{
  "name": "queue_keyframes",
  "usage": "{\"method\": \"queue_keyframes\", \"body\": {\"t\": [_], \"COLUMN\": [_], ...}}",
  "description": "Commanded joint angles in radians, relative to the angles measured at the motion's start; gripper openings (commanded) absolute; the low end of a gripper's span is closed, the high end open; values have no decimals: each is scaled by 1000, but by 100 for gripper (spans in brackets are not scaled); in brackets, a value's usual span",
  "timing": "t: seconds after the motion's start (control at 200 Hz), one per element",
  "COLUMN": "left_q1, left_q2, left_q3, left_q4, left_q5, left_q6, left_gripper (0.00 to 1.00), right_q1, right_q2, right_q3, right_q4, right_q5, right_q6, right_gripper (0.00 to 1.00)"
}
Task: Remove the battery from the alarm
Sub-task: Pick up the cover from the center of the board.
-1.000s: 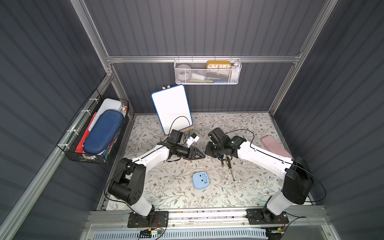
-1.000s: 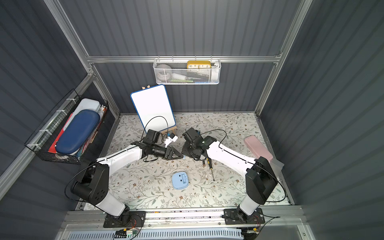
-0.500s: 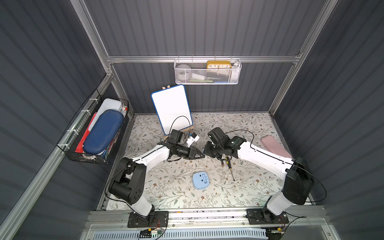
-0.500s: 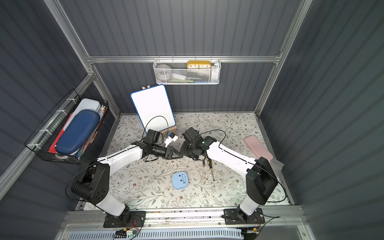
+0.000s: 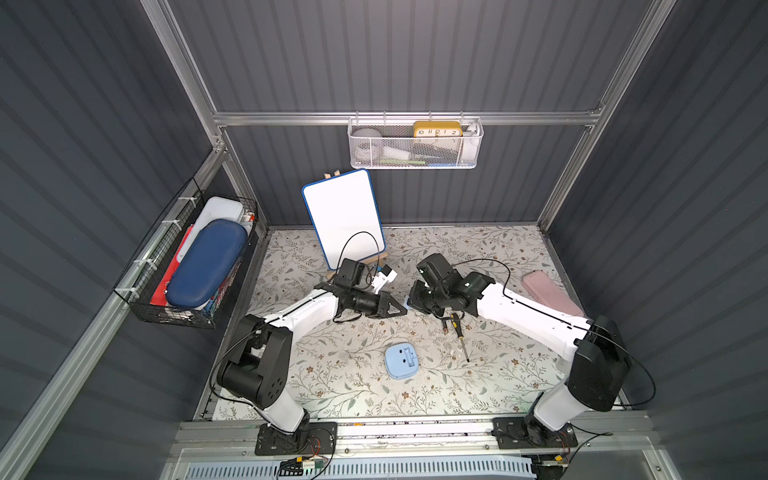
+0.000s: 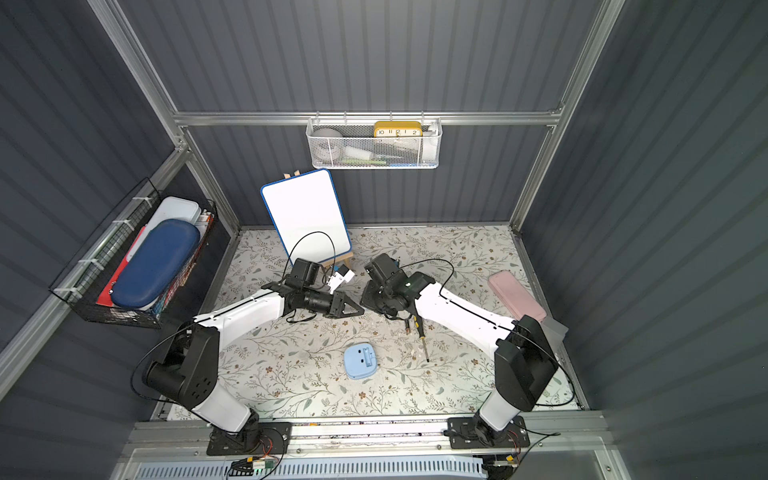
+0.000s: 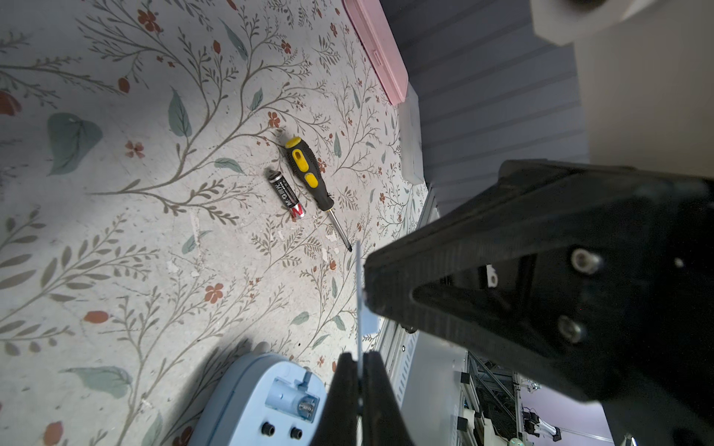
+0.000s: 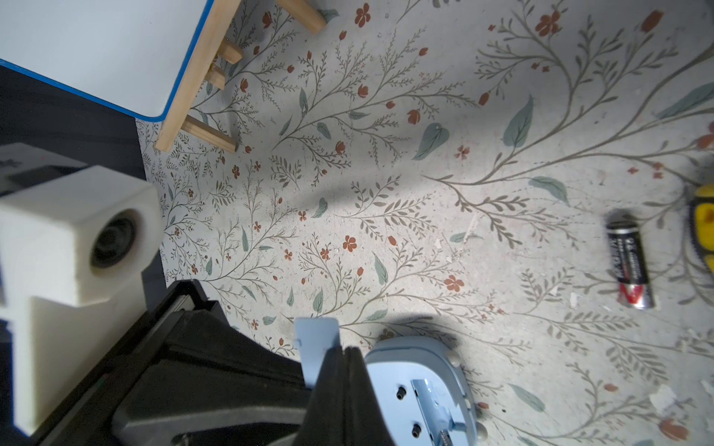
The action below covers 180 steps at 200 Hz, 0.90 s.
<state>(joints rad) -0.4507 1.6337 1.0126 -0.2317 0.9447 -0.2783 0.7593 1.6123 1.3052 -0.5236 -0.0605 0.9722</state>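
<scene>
The light-blue alarm (image 5: 401,363) (image 6: 360,362) lies face down at the table's middle front. Its battery bay (image 7: 293,399) is open and shows only a spring. The battery (image 7: 286,195) (image 8: 629,266) lies on the table beside the screwdriver (image 7: 307,173), right of the grippers. Above the table, behind the alarm, both grippers meet tip to tip. My left gripper (image 7: 359,357) (image 5: 404,309) is shut on the thin blue battery cover (image 7: 359,301), seen edge-on. My right gripper (image 8: 342,349) (image 5: 409,301) is shut, and the cover (image 8: 315,340) runs in behind its fingertips.
A whiteboard on a wooden easel (image 5: 343,216) stands just behind the left arm. A pink case (image 5: 550,293) lies at the right wall. A wire basket (image 5: 415,162) holding a yellow clock hangs on the back wall. A black basket (image 5: 195,266) hangs on the left wall.
My left gripper's jaws have closed onto the battery cover. Both arms have stayed almost in place, and the right jaws remain shut.
</scene>
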Motion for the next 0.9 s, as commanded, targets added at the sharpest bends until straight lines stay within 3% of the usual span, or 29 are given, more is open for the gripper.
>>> {"method": "queue_keyframes", "body": {"t": [0.0,0.25,0.46,0.565,0.735,0.895], "left_q1": [0,0,0,-3,-46,-254], "left_q2": [-9,-20,-2,-3,-56,-126], "left_q3": [12,18,52,115,203,193], "left_q4": [-1,-8,-50,-89,-102,-27], "left_q5": [3,-27,-124,-322,-658,-1089], "left_q6": [4,-2,23,58,137,247], "left_gripper": [5,2,0,0,0,0], "right_q1": [5,5,3,-13,-64,-121], "right_q2": [-21,-37,-132,-206,-264,-293], "right_q3": [-5,-10,-39,-84,-135,-234], "right_q4": [-1,-26,-63,-55,-20,165], "right_q5": [2,31,153,245,206,62], "right_q6": [8,17,23,13,6,116], "right_gripper": [5,29,33,34,34,36]}}
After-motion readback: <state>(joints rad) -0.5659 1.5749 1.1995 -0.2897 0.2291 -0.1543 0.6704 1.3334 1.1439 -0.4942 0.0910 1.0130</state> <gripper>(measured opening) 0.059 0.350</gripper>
